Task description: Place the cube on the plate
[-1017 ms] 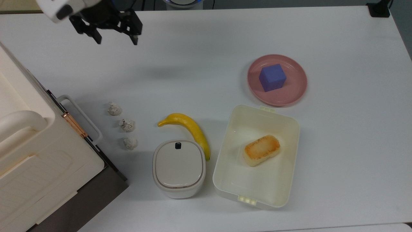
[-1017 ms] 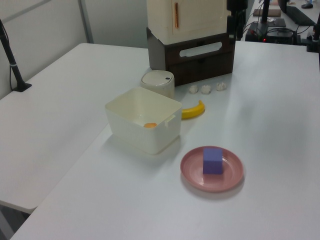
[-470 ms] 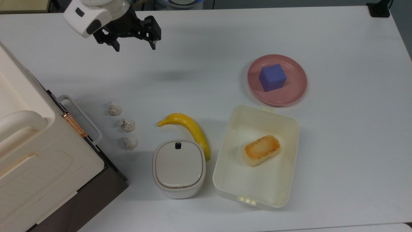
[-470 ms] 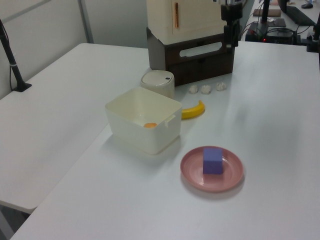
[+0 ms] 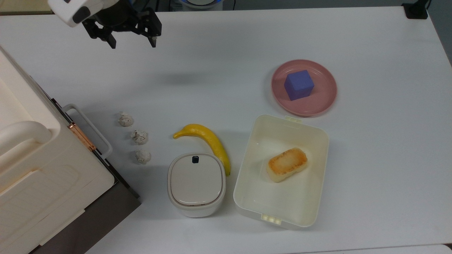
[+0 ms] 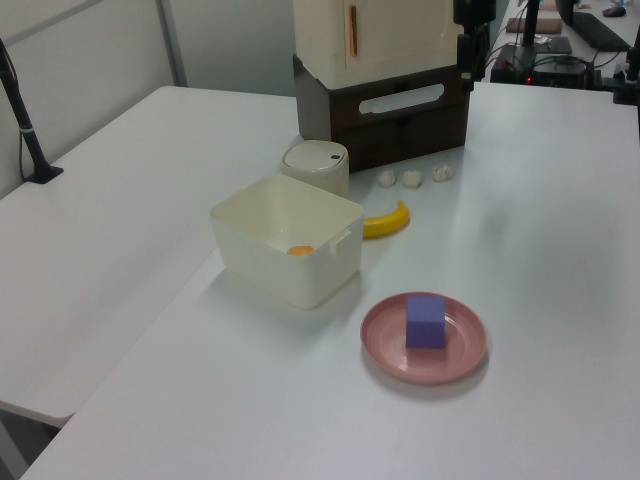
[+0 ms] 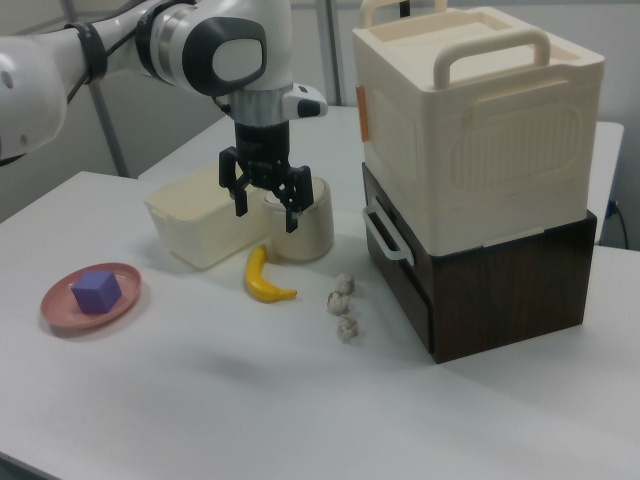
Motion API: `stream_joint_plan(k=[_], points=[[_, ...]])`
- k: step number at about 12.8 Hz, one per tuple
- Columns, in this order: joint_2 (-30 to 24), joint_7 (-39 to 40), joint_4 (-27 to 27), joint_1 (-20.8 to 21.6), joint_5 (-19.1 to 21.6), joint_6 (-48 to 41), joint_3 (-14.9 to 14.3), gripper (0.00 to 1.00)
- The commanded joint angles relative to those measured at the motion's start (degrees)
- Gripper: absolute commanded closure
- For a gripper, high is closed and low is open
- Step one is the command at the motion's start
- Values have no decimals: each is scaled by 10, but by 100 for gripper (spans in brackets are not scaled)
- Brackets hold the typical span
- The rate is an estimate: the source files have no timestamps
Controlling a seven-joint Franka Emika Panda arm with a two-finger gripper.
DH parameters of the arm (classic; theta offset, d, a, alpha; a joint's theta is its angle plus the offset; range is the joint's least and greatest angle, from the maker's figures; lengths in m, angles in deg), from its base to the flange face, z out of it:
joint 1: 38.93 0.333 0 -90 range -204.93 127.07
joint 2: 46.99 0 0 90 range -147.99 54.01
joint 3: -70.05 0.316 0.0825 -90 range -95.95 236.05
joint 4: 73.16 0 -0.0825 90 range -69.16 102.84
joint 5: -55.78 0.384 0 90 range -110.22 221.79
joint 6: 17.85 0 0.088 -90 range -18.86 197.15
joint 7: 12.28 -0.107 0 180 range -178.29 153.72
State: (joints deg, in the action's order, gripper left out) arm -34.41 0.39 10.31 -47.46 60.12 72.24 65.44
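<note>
Looking down in the top view, I see my hand [image 5: 130, 39] spread and empty near the desk's [image 5: 226, 46] far corner, the matte blue-purple cube [image 5: 299, 85] sitting square on the pink plate [image 5: 323, 100]. In the left view the cube [image 6: 425, 321] rests upright, plate-centred. In the right view, I judge the job done.

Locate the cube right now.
The cube sits on the pink plate, toward the top view's right, just above the cream box holding the bread.
</note>
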Motion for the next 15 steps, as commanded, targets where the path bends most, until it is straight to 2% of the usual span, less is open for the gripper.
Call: stream_joint_plan(k=[1,6,11,12,14,15], points=[[-16,10,7,3,-16,-14,-2,0],[-14,3,15,21,-14,-18,6,0],[-15,-28,53,126,5,-10,6,0],[-12,-37,63,161,9,4,6,0],[-12,-49,90,205,10,43,6,0],[-8,-69,105,245,10,67,6,0]])
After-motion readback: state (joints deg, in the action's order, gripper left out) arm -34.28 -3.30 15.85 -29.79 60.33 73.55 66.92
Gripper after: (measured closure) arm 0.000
